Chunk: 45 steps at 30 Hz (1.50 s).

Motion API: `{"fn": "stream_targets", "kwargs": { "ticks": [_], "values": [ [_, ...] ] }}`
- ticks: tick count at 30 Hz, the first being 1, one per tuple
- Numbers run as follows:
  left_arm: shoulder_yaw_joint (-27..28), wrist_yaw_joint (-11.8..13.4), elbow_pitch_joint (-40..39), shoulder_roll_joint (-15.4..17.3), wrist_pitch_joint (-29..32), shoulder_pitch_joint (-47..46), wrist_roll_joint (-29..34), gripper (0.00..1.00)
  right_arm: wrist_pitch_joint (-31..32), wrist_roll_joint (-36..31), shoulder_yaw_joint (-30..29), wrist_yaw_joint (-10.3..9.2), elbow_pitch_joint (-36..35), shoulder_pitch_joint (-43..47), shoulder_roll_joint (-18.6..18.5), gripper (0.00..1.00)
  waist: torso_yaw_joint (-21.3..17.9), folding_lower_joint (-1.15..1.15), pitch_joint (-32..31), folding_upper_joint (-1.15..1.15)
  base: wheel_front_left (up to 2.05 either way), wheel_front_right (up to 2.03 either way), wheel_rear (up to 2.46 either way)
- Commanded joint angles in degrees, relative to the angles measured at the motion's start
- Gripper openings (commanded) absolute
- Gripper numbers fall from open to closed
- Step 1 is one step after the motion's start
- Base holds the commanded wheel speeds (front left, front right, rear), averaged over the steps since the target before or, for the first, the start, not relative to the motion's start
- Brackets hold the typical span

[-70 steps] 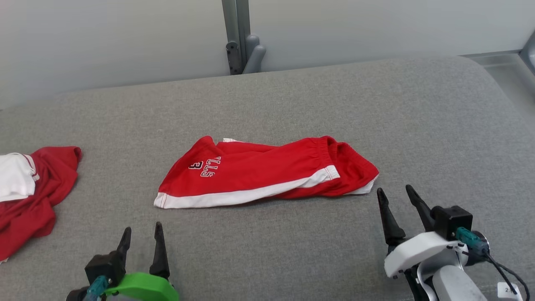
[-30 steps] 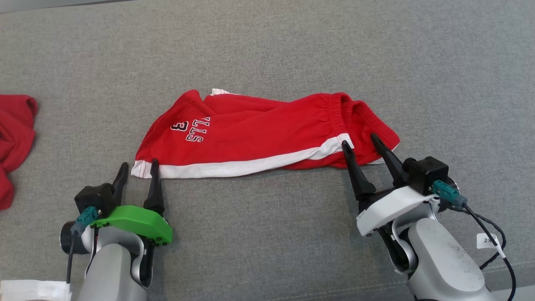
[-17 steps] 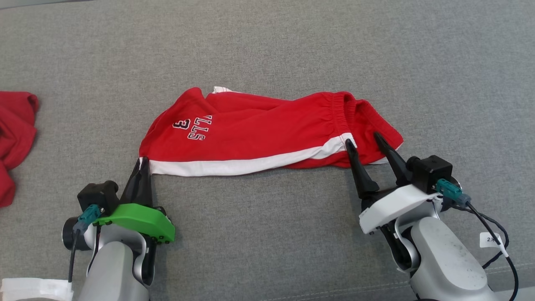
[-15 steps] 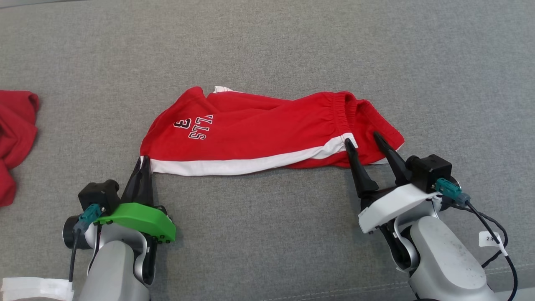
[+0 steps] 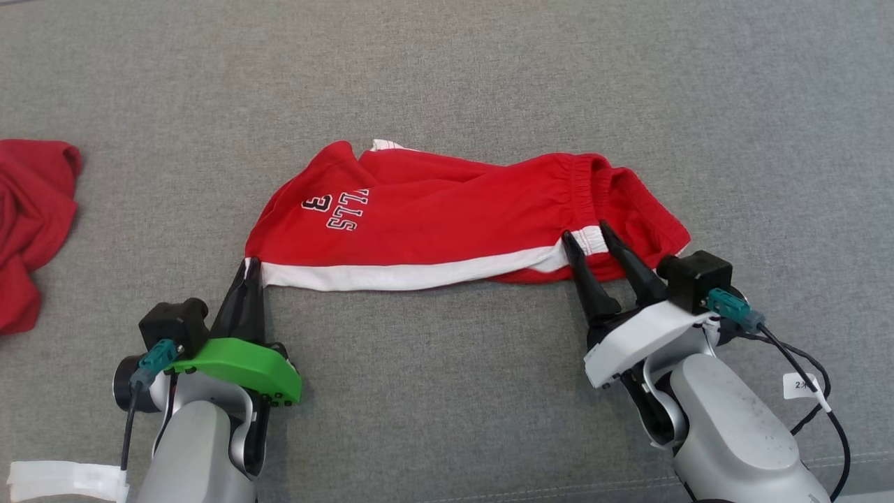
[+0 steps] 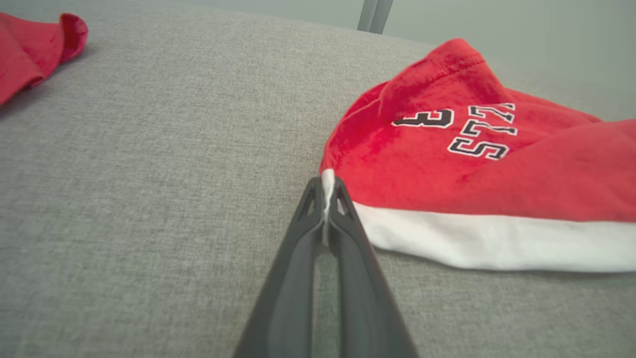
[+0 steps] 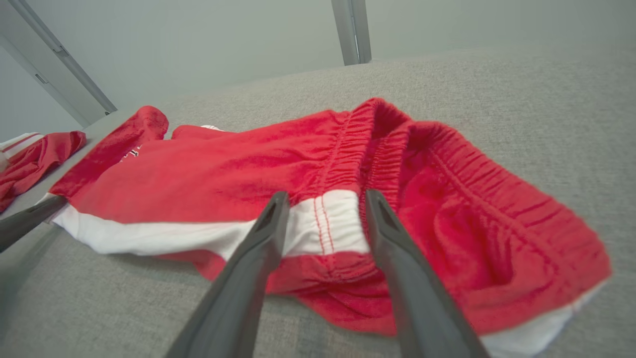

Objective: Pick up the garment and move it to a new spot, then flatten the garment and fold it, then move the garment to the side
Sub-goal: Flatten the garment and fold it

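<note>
The garment (image 5: pixel 447 216) is a pair of red shorts with a white side stripe and a printed "3". It lies crumpled lengthwise on the grey cushion (image 5: pixel 447 391). My left gripper (image 5: pixel 251 264) is shut on the white hem corner at the garment's left end; the left wrist view shows the cloth (image 6: pixel 472 169) pinched between the tips (image 6: pixel 325 186). At the waistband end, my right gripper (image 5: pixel 585 234) is open. In the right wrist view its fingers (image 7: pixel 325 196) straddle the end of the white stripe (image 7: pixel 333 223), one on each side, over the garment (image 7: pixel 248 164).
Another red garment (image 5: pixel 35 209) lies bunched at the cushion's left edge and also appears in the left wrist view (image 6: pixel 35 44). A white tag (image 5: pixel 63 478) sits by my left arm. A pale wall with a metal post (image 7: pixel 352 30) stands behind the cushion.
My left gripper closed on the hem corner. My right gripper slid forward over the waistband and its fingers drew closer together. The camera shifted slightly.
</note>
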Motion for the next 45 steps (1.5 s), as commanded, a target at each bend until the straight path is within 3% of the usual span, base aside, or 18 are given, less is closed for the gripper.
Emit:
{"fn": "stream_targets", "kwargs": {
  "ticks": [1, 3, 4, 6, 11, 18, 25, 30, 37, 42, 45],
  "values": [
    [0.1, -0.1, -0.1, 0.2, 0.0, 0.5, -0.5, 0.00, 0.0, 0.7, 0.4, 0.00, 0.5, -0.4, -0.2, 0.25, 0.0, 0.00, -0.1, 0.00, 0.00, 0.00, 0.00],
    [0.0, -0.1, -0.1, 0.2, 0.0, 0.5, -0.5, 0.00, 0.0, 0.9, 0.7, 0.00, 0.7, -0.2, -0.3, 0.24, 0.0, 0.00, -0.1, 0.00, 0.00, 0.00, 0.00],
    [0.0, -0.1, -0.1, 0.2, 0.0, 0.6, -0.5, 0.00, 0.0, 1.2, 0.9, 0.00, 0.9, -0.2, -0.4, 0.13, 0.0, 0.00, -0.1, 0.00, 0.00, 0.00, 0.00],
    [0.1, -0.1, -0.2, 0.2, 0.0, 0.6, -0.4, 0.00, 0.0, 1.4, 1.1, 0.00, 1.0, -0.3, -0.5, 0.00, -0.1, 0.00, -0.2, 0.00, 0.00, 0.00, 0.00],
    [0.2, -0.1, -0.9, 0.2, 0.0, 0.7, -0.7, 0.00, 0.0, 2.6, 1.2, 0.00, 1.0, 0.0, -0.6, 0.00, -0.1, 0.00, -1.0, 0.00, 0.00, 0.00, 0.00],
    [-1.5, -0.1, -7.3, 0.6, 0.0, -1.1, -0.9, 0.00, 0.0, 4.6, -1.6, 0.00, -5.4, -1.6, -1.5, 0.00, 0.6, 0.00, -5.5, 0.00, 0.00, 0.00, 0.00],
    [-7.8, -0.1, -10.0, 7.7, 0.0, -11.6, -7.0, 0.00, 0.0, 7.6, -5.4, 0.00, -11.2, -10.6, -4.4, 0.00, 1.2, 0.00, -12.8, 0.00, 0.00, 0.00, 0.00],
    [-9.5, -0.1, -10.7, 12.1, 4.4, -20.5, -15.1, 0.00, 0.0, 9.1, -5.9, -0.02, -12.0, -16.8, -6.6, 0.00, 1.2, 0.00, -14.5, 0.00, 0.00, 0.00, 0.00],
    [-9.9, 0.4, -12.6, 15.8, 14.2, -31.7, -18.7, 0.00, 4.8, 11.1, -4.4, -0.05, -10.9, -26.0, -11.2, 0.00, 2.4, 0.00, -6.8, 0.00, 0.00, 0.00, 0.00],
    [-11.8, 1.9, -7.3, 13.8, 17.5, -41.5, -17.2, 0.00, 10.0, 11.3, -2.1, -0.04, -5.4, -37.0, -12.8, 0.00, 4.2, 0.00, 4.3, 0.00, 0.00, 0.00, 0.00],
    [-11.7, 3.2, -2.4, 12.7, 16.4, -48.9, -15.9, 0.00, 12.4, 10.5, -0.8, -0.05, -0.1, -46.0, -12.8, 0.00, 4.8, 0.00, 10.3, 0.00, 0.00, 0.00, 0.00]
  ]
}}
